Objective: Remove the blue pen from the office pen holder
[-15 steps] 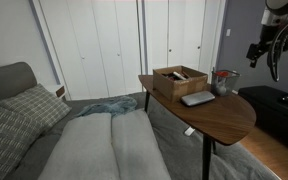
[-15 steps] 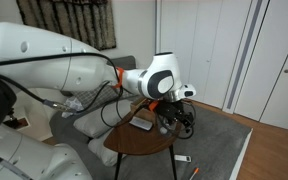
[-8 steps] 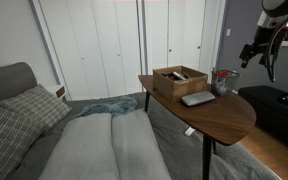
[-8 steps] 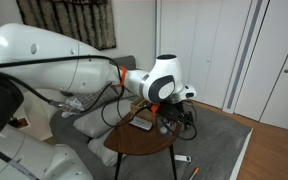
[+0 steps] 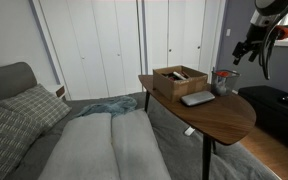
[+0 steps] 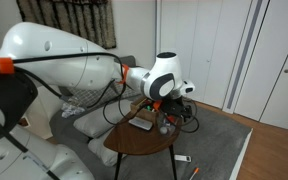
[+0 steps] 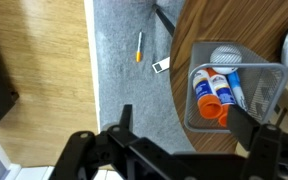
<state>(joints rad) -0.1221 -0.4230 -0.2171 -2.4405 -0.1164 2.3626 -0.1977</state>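
Note:
The office pen holder (image 7: pixel 267 72) is a grey mesh cup on the wooden table. It also shows in both exterior views (image 5: pixel 224 80) (image 6: pixel 165 124). In the wrist view it holds the blue pen (image 7: pixel 235 88) beside two white glue sticks with orange caps (image 7: pixel 210 92). My gripper (image 7: pixel 184 126) is open and empty. It hangs above the holder with the holder's near edge between the fingers. In an exterior view the gripper (image 5: pixel 241 53) is above and slightly to the side of the holder.
A wide brown box (image 5: pixel 179 79) and a flat grey slab (image 5: pixel 197 98) lie on the table (image 5: pixel 209 115) beside the holder. An orange pen (image 7: pixel 139 46) and a small white item (image 7: pixel 160 65) lie on the grey carpet. A sofa (image 5: pixel 44 125) stands near the table.
My gripper has moved sideways toward the pen holder and now hangs closer over it. The gripper stays open. Objects on the table have not moved.

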